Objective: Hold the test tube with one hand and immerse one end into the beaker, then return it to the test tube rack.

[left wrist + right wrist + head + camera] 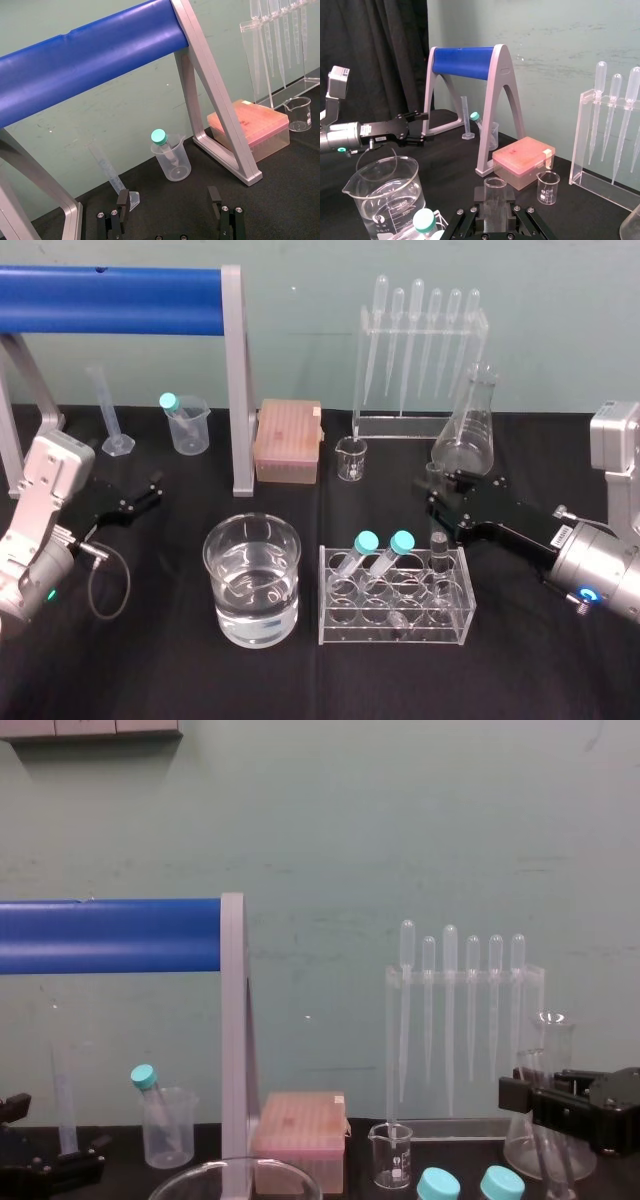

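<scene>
Water [252, 608] half-fills the beaker [214, 558]; the test tube [495, 192] stands in the rack [338, 628].

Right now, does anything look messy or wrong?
Nothing spilled or broken. One teal-capped tube leans in the back plastic beaker, not in the rack, where the right hand grips the test tube. Left hand idles far left.

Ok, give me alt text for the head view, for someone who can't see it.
The right gripper is at the test tube standing at the right rear of the rack, beside two teal-capped tubes. The beaker, part full of clear liquid, sits left of the rack; the left gripper rests open at far left.
</scene>
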{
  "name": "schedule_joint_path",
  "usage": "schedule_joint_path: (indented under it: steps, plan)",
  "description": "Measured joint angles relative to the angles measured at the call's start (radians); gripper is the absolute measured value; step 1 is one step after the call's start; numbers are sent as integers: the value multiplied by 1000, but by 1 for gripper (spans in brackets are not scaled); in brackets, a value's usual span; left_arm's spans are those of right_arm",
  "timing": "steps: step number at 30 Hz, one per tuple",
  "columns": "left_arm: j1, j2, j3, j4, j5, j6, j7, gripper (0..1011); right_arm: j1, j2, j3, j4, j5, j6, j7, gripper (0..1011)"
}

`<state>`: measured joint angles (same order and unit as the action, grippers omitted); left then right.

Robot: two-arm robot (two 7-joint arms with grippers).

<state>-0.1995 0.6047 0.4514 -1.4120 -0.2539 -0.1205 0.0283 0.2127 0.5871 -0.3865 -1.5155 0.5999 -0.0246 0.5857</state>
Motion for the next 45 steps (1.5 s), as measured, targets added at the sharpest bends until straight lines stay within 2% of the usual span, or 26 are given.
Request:
schedule_joint_path:
  steps: [10,19,28,32,37,45]
  plan:
    - [0,0,0,0,0,0,0,1000,0,0,3,-2,6,0,3,228]
    - [0,0,0,0,0,0,0,1000,0,0,45,-46,64,-6,10,229]
    - [0,0,0,0,0,0,0,1000,33,-22,72,-60,116,-50,26,228]
    - [0,0,0,0,0,0,0,1000,61,-48,69,-39,129,-83,44,228]
    - [0,0,0,0,0,0,0,1000,110,-84,43,9,125,-115,69,228]
    - [0,0,0,0,0,0,0,1000,145,-102,13,52,104,-124,85,228]
